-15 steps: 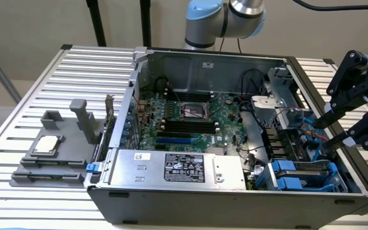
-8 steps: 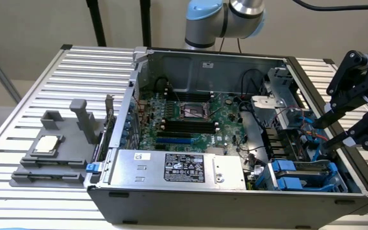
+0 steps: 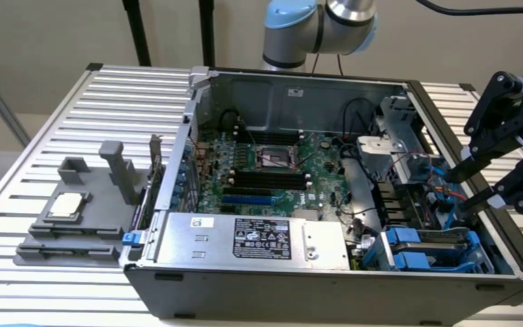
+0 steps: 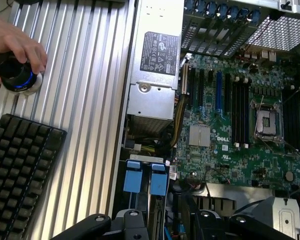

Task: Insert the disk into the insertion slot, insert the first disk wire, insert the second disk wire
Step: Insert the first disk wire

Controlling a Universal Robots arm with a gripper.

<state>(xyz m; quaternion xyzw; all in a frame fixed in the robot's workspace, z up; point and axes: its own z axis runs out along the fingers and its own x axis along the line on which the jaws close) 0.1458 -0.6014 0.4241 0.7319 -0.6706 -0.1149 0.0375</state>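
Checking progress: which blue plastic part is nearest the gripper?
The blue rails of the insertion slot, beside the gripper; the small blue latch sits past the power-supply box.

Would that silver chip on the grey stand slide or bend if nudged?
The chip looks flat and metal-capped, so probably stiff and light. It seems seated in a recess of the grey stand, so a nudge likely wouldn't slide it.

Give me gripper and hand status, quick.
Gripper: beside the insertion slot; part open.
Hand: closed over a black round knob on the table.
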